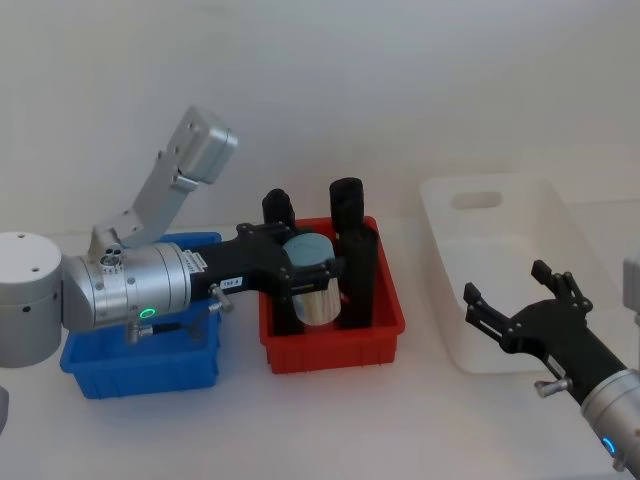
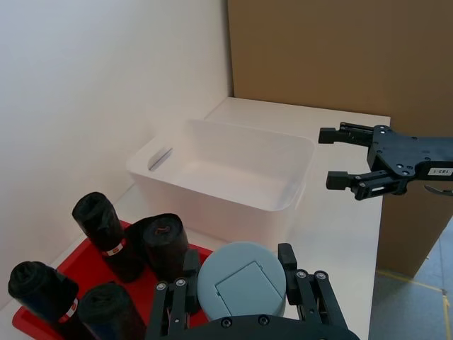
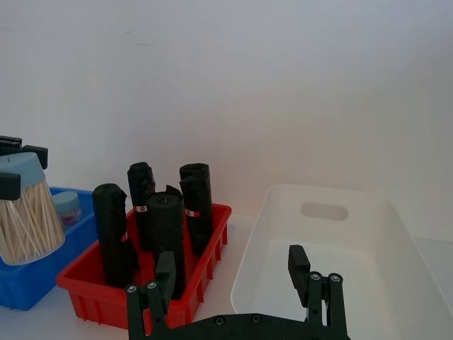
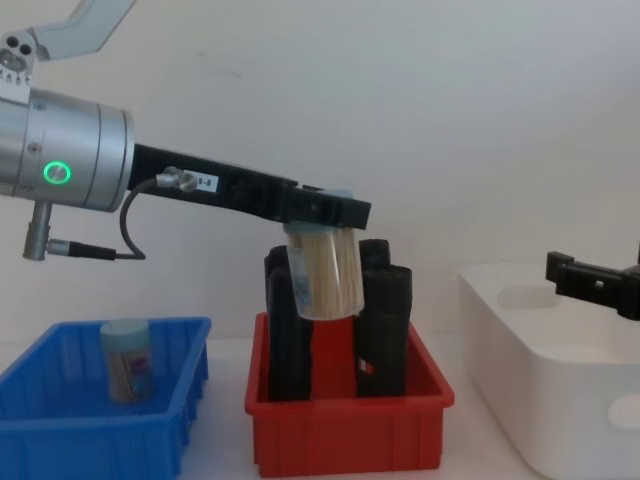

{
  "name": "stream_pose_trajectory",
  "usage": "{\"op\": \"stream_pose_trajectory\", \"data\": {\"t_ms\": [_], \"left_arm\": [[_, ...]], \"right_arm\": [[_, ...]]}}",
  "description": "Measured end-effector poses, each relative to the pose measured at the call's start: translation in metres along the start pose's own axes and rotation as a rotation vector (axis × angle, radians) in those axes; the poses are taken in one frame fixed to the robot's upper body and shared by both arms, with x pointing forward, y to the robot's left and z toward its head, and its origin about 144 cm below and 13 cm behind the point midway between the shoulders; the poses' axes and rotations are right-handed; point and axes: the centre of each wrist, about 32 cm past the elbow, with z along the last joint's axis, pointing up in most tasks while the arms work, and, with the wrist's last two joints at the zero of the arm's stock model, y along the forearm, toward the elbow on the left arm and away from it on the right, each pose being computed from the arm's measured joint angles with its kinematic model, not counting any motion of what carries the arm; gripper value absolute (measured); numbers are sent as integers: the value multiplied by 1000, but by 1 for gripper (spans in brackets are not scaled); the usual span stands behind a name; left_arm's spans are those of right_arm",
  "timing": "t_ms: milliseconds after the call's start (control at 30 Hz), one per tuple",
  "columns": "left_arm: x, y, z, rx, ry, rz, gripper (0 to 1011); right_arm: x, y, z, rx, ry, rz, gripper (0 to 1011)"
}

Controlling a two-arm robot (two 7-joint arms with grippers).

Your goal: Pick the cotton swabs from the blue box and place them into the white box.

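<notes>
I had the L gripper (image 4: 322, 212) clamped on one cotton swab tub (image 4: 325, 275), held above the red bin (image 4: 350, 440) — a second tub (image 4: 127, 372) sat in the blue box (image 4: 60, 440), far left. R gripper (image 1: 505, 283) hung wide open, empty, at the white box's (image 1: 500, 215) near side.

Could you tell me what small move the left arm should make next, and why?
Probably carry the cotton swabs tub sideways to the robot's right at this height. The left gripper is shut on it above the red bin, with upright black rolls close by; the white box lies further right. The right gripper hovers open near that box.
</notes>
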Motion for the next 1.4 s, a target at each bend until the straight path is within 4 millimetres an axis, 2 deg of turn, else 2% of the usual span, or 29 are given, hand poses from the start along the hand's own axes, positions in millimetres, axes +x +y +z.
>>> {"op": "stream_pose_trajectory", "data": {"t_ms": [533, 1000, 1400], "left_arm": [[-3, -7, 8, 4, -3, -57, 673], [-3, -9, 10, 5, -4, -72, 673], [-3, -9, 10, 6, -4, -76, 673]], "right_arm": [[1, -1, 1, 0, -12, 36, 1002], [2, 2, 6, 7, -58, 207, 1002], [-2, 13, 15, 1, -87, 391, 1002]]}}
